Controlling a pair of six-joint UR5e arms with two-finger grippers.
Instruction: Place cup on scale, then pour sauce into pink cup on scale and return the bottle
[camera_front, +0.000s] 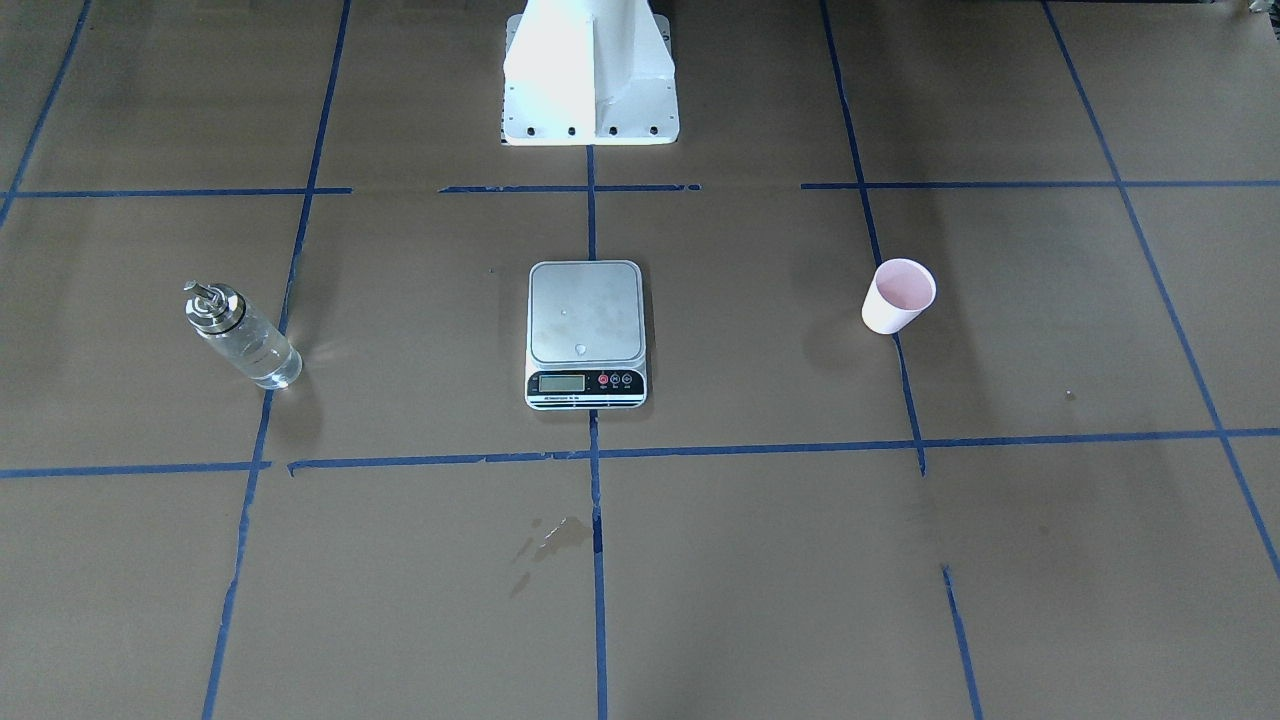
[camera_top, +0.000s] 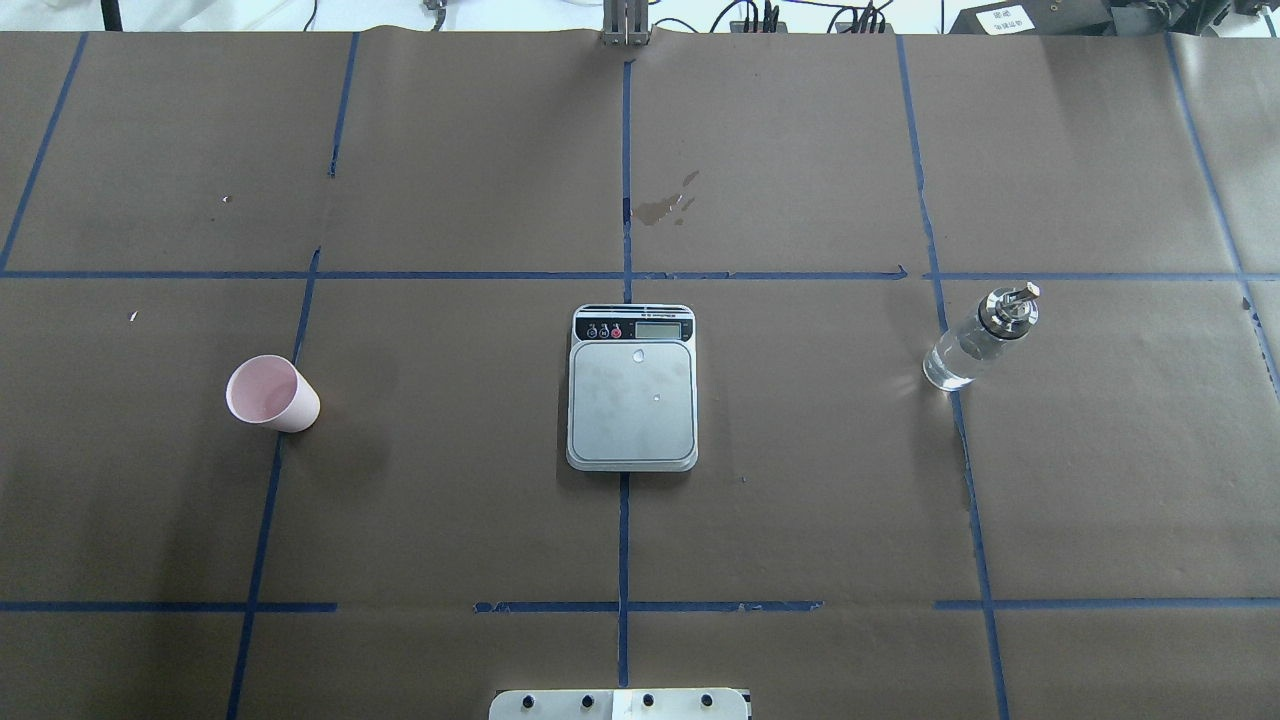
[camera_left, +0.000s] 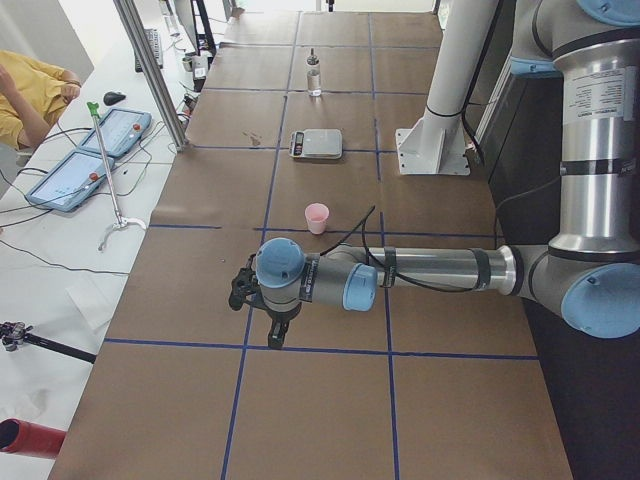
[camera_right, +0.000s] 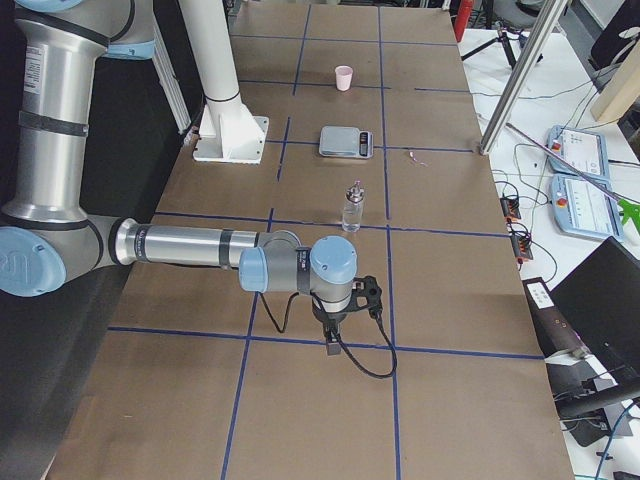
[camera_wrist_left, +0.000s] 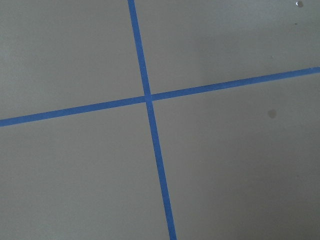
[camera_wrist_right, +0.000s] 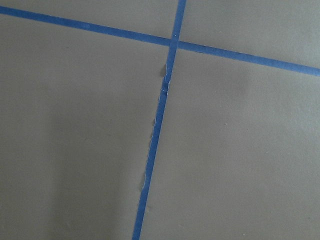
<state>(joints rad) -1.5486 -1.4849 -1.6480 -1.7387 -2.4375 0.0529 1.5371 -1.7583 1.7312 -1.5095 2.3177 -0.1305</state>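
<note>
The pink cup stands upright on the brown paper, well to the left of the scale, whose platform carries only a few droplets. The glass bottle with its silver cap stands to the scale's right, clear sauce inside it. Neither gripper shows in the overhead or front views. In the left side view my left gripper hovers well above the table, nearer the camera than the cup. My right gripper hangs nearer the camera than the bottle. Open or shut, I cannot tell. Both wrist views show only paper and blue tape.
The white robot base sits on my side of the scale. A damp stain marks the paper beyond the scale. Side benches hold teach pendants, cables and a metal post. A person in yellow sits at the left bench.
</note>
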